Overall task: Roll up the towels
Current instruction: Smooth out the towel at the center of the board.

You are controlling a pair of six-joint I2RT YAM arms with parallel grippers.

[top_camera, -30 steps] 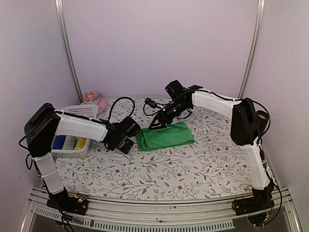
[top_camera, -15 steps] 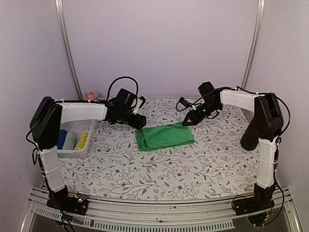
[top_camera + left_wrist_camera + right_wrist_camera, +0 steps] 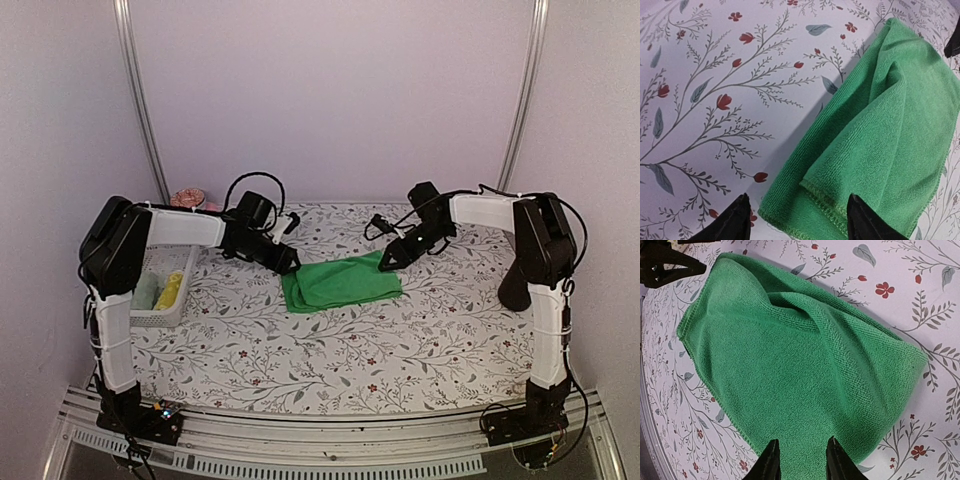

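Note:
The plain green towel (image 3: 340, 282) lies folded and flat in the middle of the flowered table. My left gripper (image 3: 288, 263) is open at its far left corner. In the left wrist view the fingers (image 3: 735, 222) straddle the folded corner of the towel (image 3: 890, 125), and the gripper (image 3: 800, 225) holds nothing. My right gripper (image 3: 388, 260) is open at the far right corner. In the right wrist view it (image 3: 802, 462) hovers over the towel (image 3: 790, 355) with nothing between its jaws. A yellow roll (image 3: 170, 289) lies in the basket; I cannot tell if it is the yellow-lime towel.
A white mesh basket (image 3: 150, 318) stands at the left edge, under the left arm. A pink bowl (image 3: 190, 199) sits behind it at the back wall. Black cables loop above both wrists. The left gripper's tip (image 3: 665, 262) shows in the right wrist view.
The left arm swung back from the towel's near side to its far left corner, and the right arm moved right along the far edge to the far right corner. In the last half second both grippers dropped slightly toward the cloth. The towel has not moved.

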